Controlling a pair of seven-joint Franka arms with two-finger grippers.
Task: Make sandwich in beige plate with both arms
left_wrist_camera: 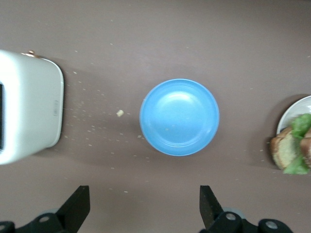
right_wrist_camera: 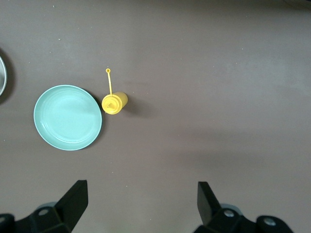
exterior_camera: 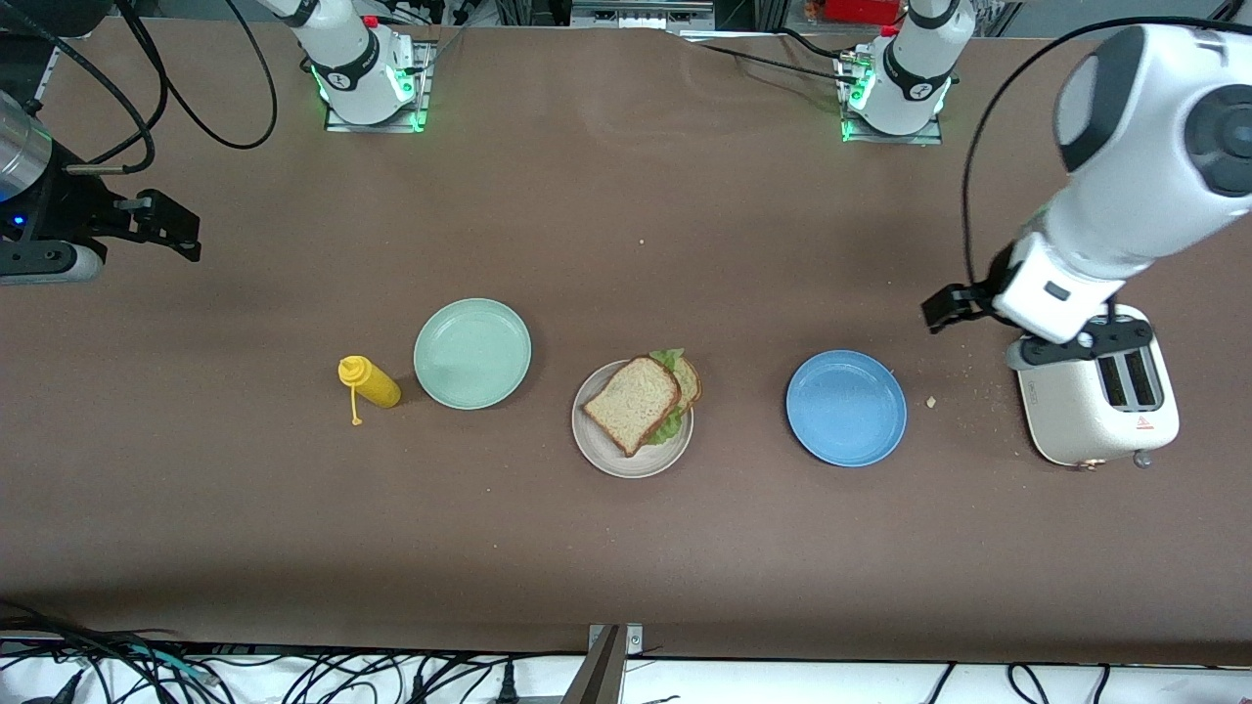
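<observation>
The sandwich (exterior_camera: 641, 399) lies on the beige plate (exterior_camera: 608, 452) at the middle of the table: a tan bread slice on top, green lettuce showing at its edge, another slice under it. The left wrist view catches its edge (left_wrist_camera: 291, 150) and the plate's rim (left_wrist_camera: 291, 109). My left gripper (left_wrist_camera: 144, 191) hangs open and empty, high over the bare table between the toaster and the blue plate. My right gripper (right_wrist_camera: 141, 187) is open and empty too, high over the right arm's end of the table (exterior_camera: 166, 227). Neither one touches anything.
A mint-green plate (exterior_camera: 472, 353) and a yellow squeeze bottle (exterior_camera: 372, 383) sit toward the right arm's end. A blue plate (exterior_camera: 846, 408) and a white toaster (exterior_camera: 1095, 401) sit toward the left arm's end, with crumbs (exterior_camera: 931, 401) scattered between them.
</observation>
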